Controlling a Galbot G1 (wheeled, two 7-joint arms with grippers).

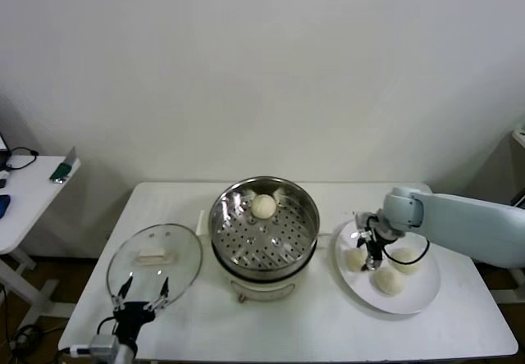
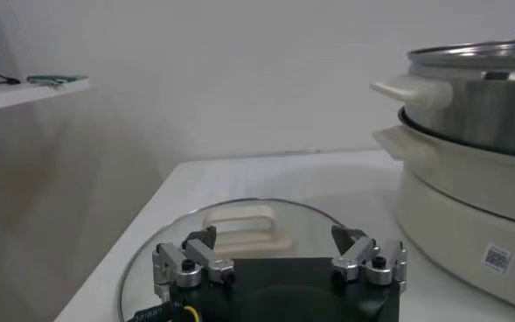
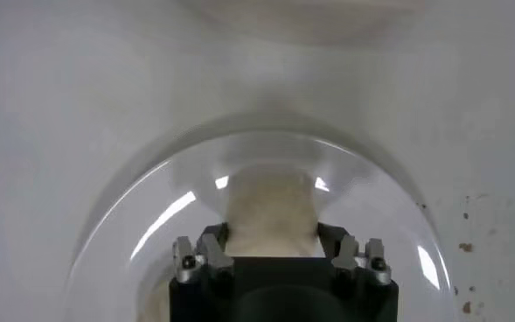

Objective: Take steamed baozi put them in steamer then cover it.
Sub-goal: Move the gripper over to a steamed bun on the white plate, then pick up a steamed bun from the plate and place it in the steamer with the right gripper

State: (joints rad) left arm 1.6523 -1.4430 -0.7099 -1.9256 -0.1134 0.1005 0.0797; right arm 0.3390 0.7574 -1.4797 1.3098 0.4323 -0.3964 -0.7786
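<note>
The steamer (image 1: 226,245), a shiny pot with a perforated floor on a cream base, stands mid-table with one baozi (image 1: 263,207) at its far side. Three more baozi lie on a white plate (image 1: 418,297) to its right. My right gripper (image 1: 367,259) is down on the plate, its fingers closing in on both sides of the leftmost baozi (image 3: 270,210). The other two (image 1: 387,280) (image 1: 404,257) lie free beside it. The glass cover (image 1: 154,264) rests flat on the table left of the steamer. My left gripper (image 1: 141,286) hovers open at the cover's near edge, holding nothing.
A separate white side table (image 1: 33,188) with small items stands at the far left, beyond a gap. In the left wrist view the steamer's side handles (image 2: 406,90) stick out toward the cover (image 2: 240,223). The plate sits near the table's front right edge.
</note>
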